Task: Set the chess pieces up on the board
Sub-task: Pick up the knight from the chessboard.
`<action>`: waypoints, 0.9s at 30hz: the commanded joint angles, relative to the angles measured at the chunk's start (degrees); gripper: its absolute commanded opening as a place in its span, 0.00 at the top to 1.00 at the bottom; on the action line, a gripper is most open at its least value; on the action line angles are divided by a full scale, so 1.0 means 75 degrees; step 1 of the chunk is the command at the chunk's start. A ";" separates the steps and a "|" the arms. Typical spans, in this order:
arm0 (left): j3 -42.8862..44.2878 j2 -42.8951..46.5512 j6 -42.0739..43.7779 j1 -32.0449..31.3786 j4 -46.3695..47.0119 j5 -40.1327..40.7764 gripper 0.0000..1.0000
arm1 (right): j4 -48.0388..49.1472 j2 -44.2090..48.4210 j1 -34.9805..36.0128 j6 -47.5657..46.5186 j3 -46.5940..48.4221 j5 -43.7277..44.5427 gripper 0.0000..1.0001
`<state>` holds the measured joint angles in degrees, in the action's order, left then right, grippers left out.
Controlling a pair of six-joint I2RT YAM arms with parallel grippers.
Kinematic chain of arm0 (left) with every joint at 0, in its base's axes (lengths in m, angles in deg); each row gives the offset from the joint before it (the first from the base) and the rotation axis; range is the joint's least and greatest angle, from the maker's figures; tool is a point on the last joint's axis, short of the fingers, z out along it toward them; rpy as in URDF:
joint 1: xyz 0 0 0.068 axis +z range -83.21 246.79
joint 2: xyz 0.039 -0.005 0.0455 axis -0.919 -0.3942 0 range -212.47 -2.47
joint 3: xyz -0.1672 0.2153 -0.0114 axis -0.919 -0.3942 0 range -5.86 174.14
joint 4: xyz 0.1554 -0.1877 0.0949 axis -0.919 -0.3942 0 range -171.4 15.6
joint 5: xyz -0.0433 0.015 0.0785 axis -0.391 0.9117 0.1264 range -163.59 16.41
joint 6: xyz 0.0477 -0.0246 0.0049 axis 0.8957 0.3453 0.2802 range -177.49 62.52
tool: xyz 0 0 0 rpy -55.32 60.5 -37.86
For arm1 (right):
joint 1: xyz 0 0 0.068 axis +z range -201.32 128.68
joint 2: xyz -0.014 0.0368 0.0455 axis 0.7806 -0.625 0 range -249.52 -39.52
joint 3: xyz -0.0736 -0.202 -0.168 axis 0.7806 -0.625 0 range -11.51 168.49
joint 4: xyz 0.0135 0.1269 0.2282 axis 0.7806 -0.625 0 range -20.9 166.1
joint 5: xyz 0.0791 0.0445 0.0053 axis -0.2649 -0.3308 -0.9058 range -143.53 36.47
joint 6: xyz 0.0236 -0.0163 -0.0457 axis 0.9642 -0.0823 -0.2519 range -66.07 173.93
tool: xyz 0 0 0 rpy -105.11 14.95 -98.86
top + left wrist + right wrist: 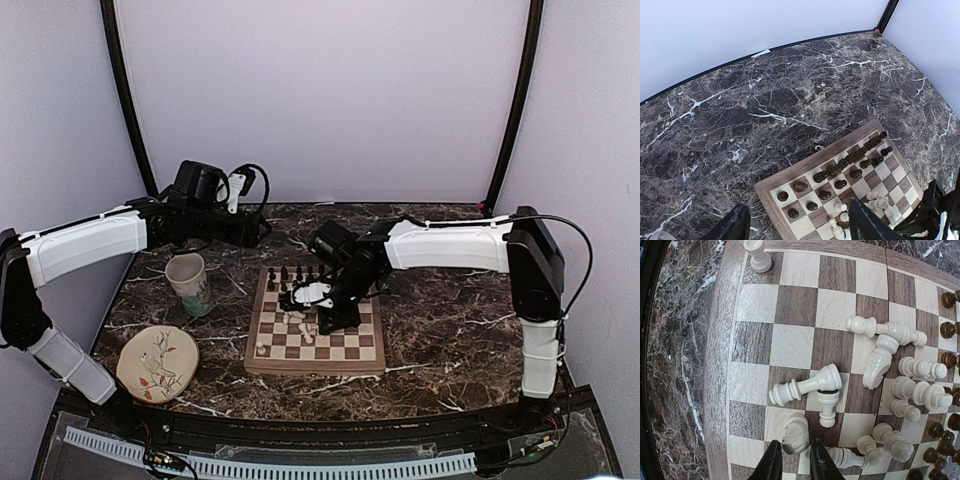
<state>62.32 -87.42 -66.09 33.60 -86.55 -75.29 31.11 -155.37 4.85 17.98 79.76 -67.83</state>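
Note:
The board [315, 366] lies mid-table. Dark chess pieces [290, 272] stand along its far rows; they also show in the left wrist view [840, 165]. Several white pieces [900, 365] lie toppled in a heap on the middle squares, and one white rook [757, 255] stands upright at a near corner. My right gripper [792, 462] is low over the board [720, 365], closing near the toppled white pieces. My left gripper [800, 225] is open and empty, hovering high off the board's far-left corner [770, 200].
A patterned mug [188, 280] stands left of the board. A round beige bird plate [157, 362] lies at the near left. The dark marble table [450, 330] is walled at the back and sides.

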 commanded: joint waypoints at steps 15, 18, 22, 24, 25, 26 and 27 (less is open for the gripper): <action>0.0072 0.0210 0.0027 0.0051 -0.0096 -0.0138 0.30 | -0.0434 -0.0090 0.0259 -0.0114 0.0242 -0.0227 0.94; 0.0084 0.0217 0.0029 0.0059 -0.0107 -0.0138 0.30 | -0.0689 0.0057 0.0356 -0.0224 0.0221 -0.0269 0.94; 0.0084 0.0261 0.0040 0.0055 -0.0106 -0.0133 0.31 | -0.0829 0.0195 0.0577 -0.0275 0.0211 -0.0281 0.94; 0.0085 0.0264 0.0040 0.0047 -0.0111 -0.0115 0.30 | -0.0872 0.0199 0.0705 -0.0336 0.0278 -0.0273 0.94; 0.0085 0.0264 0.0045 0.0053 -0.0106 -0.0111 0.30 | -0.0879 0.0171 0.0766 -0.0354 0.0331 -0.0264 0.94; 0.0085 0.0267 0.0035 0.0054 -0.0108 -0.0105 0.30 | -0.0865 0.0141 0.0822 -0.0361 0.0415 -0.0236 0.94; 0.0079 0.0267 0.0042 0.0060 -0.0107 -0.0100 0.30 | -0.0817 0.0088 0.0866 -0.0341 0.0490 -0.0146 0.94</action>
<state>62.32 -87.42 -66.09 33.60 -86.57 -75.92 26.04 -156.18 9.37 16.23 81.11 -68.97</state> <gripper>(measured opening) 0.696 0.120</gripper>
